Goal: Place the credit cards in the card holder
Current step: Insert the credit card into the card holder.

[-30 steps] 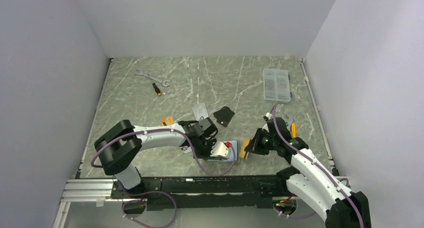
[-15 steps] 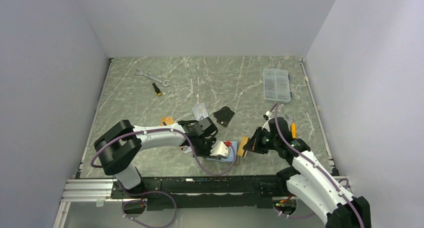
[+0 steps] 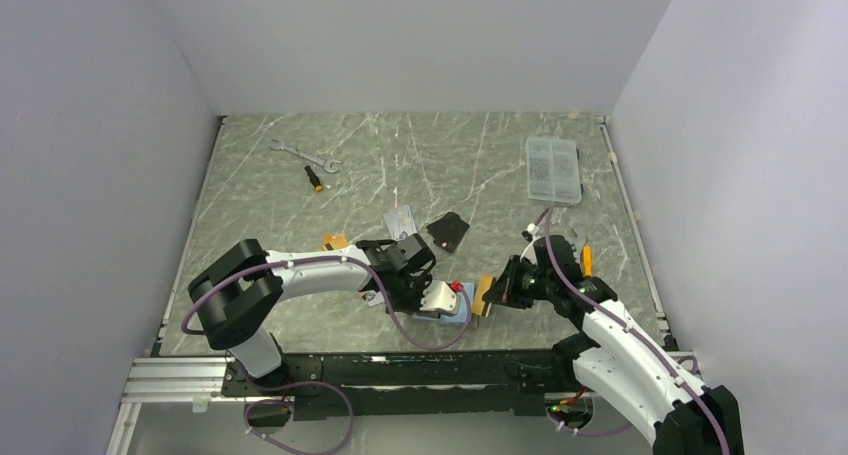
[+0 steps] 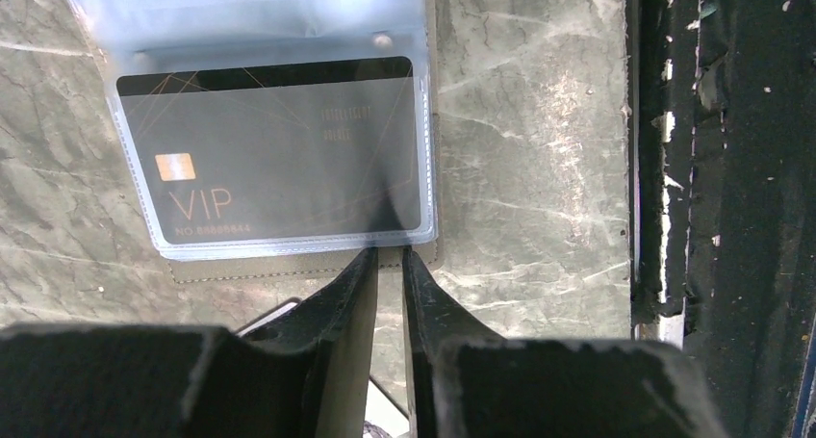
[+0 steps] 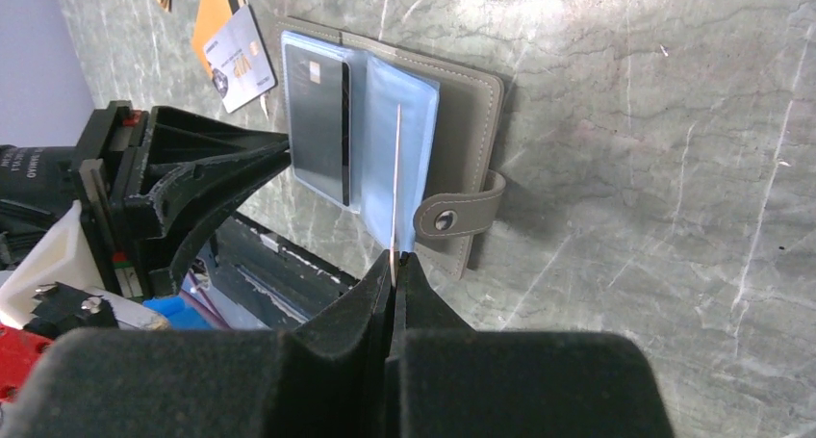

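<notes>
The left arm [image 3: 320,267] reaches rightward and low, elbow bent, wrist tipped down. The left jaws stand a narrow slit apart, tips pointing down. The right arm [image 3: 620,335] reaches leftward toward it, wrist low. The right jaws are pressed together on a thin card [image 5: 395,168] held edge-on.

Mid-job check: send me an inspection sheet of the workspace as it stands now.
Surface: grey-green marbled table, no damage seen.
Job's things: card holder lies open, a dark VIP card sleeved inside; held orange card hangs edge-on over its blue sleeves; silver card and loose orange card lie on the table.
Clutter: wrench, small screwdriver, fanned black cards, clear compartment box, all apart from the holder.
Grippers: left gripper jaws slightly apart at the holder's edge; right gripper shut on the held orange card.
Cables: purple cable hangs in a loop from the left arm above the table beside the holder.
Surroundings: plain pale walls, black rail at the near edge.
</notes>
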Motion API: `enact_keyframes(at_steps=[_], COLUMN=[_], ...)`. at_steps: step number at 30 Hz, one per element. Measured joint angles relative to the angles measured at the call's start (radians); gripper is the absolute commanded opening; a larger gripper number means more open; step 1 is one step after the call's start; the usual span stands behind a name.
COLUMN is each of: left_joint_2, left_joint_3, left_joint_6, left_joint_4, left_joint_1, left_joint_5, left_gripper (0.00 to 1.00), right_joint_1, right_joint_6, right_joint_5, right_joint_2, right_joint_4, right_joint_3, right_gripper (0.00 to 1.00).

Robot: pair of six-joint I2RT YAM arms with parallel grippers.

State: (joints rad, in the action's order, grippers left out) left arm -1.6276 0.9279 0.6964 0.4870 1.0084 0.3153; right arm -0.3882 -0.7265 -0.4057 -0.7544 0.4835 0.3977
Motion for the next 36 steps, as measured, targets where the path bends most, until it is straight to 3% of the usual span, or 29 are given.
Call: enact_keyframes(at_steps=[36], left_joint_2=[0.0], left_joint_3=[0.004], left_joint_6=[0.001], left_joint_4=[0.015], left_joint_1=[0.0], left_joint_5=[-0.003], left_gripper=[0.16], right_joint_1=[-0.038], right_joint_6=[0.024], right_joint_5=[0.041], right_joint_2=[-0.031], right_joint_4=[0.009], right_joint_3=[-0.015], right_gripper=[0.0])
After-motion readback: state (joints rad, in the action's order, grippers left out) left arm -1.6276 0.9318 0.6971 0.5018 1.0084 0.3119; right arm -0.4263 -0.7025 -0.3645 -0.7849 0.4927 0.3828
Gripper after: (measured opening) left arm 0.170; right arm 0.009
